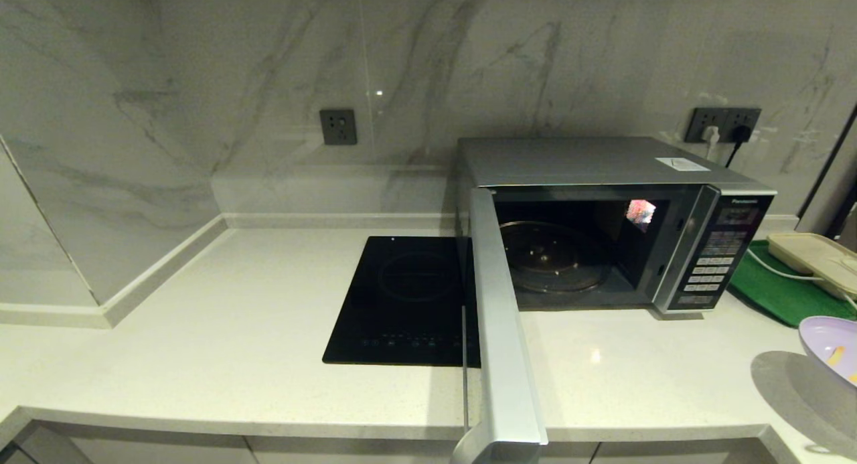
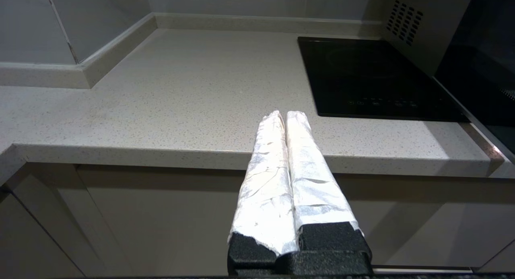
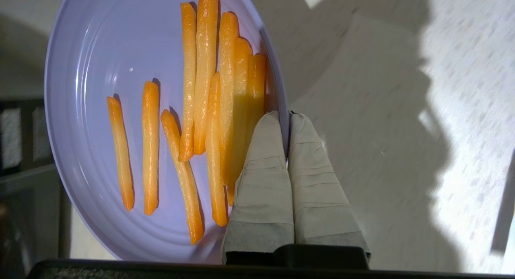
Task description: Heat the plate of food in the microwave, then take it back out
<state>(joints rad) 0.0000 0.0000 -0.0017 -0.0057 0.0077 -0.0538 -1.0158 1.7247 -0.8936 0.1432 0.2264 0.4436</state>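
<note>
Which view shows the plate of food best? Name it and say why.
Right wrist view: the plate of food fills the left half of the frame, fries visible, right gripper shut on its rim. Head view shows only a cut-off edge. Left wrist view shows none of it.

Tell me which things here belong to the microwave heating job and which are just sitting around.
Part of the job:
plate of food, pinched at its rim by the right gripper
microwave, door open, turntable bare

Just lying about:
black hob
beige container on the green tray
left gripper, shut, idle off the counter edge
</note>
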